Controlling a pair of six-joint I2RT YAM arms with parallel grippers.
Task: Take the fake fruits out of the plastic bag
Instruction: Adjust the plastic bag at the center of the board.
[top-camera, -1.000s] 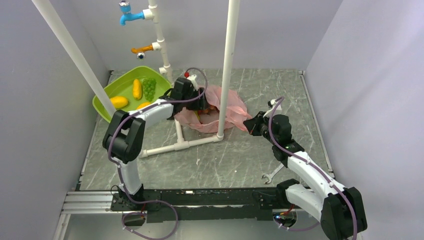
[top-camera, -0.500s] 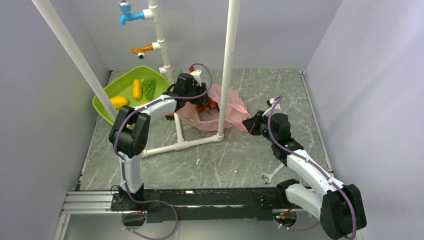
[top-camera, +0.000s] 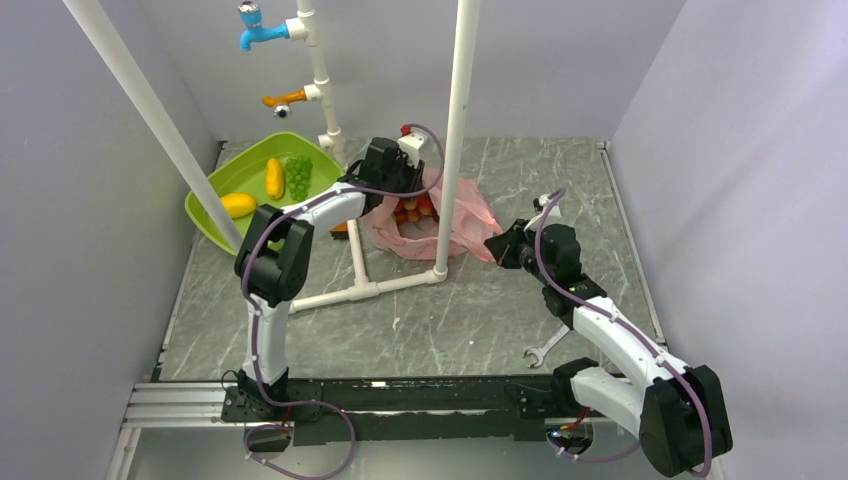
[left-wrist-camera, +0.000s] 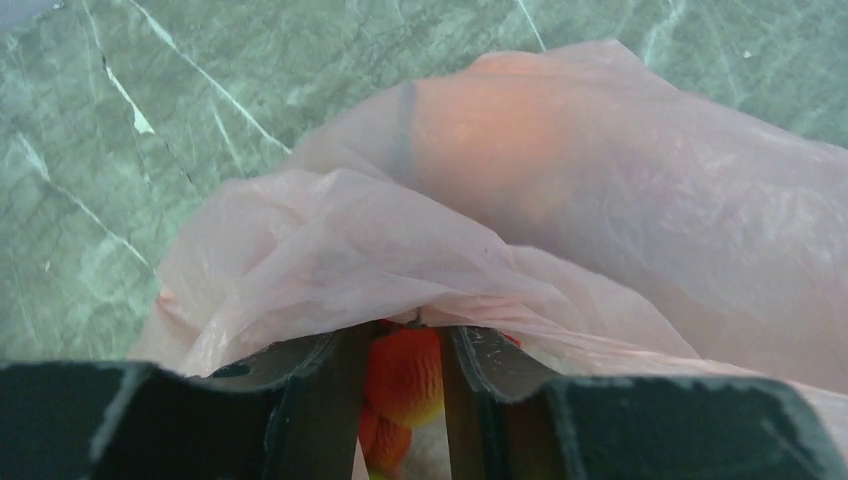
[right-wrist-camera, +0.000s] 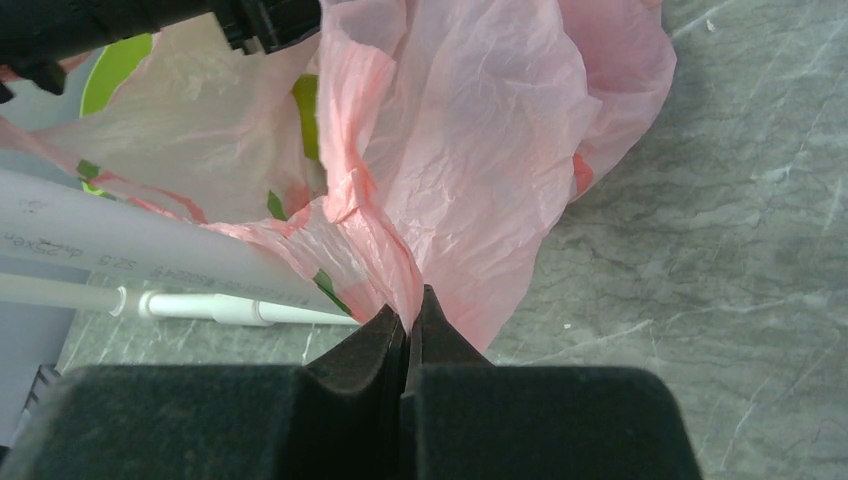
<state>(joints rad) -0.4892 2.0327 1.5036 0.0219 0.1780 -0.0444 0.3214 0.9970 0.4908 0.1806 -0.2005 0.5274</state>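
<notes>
- Right gripper (right-wrist-camera: 408, 305): fingers pinched shut on a fold of the pink plastic bag (right-wrist-camera: 480, 120), which lies on the grey surface (top-camera: 480, 310).
- Fake fruits (top-camera: 412, 208): red-orange, inside the bag's open mouth.
- Left gripper (left-wrist-camera: 405, 335): at the bag's far edge, film draped over narrowly parted fingers. One fruit shows in the gap; cannot tell if gripped.

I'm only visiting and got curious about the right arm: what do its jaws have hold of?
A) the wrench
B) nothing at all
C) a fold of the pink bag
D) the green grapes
C: in the right wrist view the right arm's jaws are pressed shut on a bunched fold of the pink bag, while the wrench lies on the table beside that arm.
</notes>
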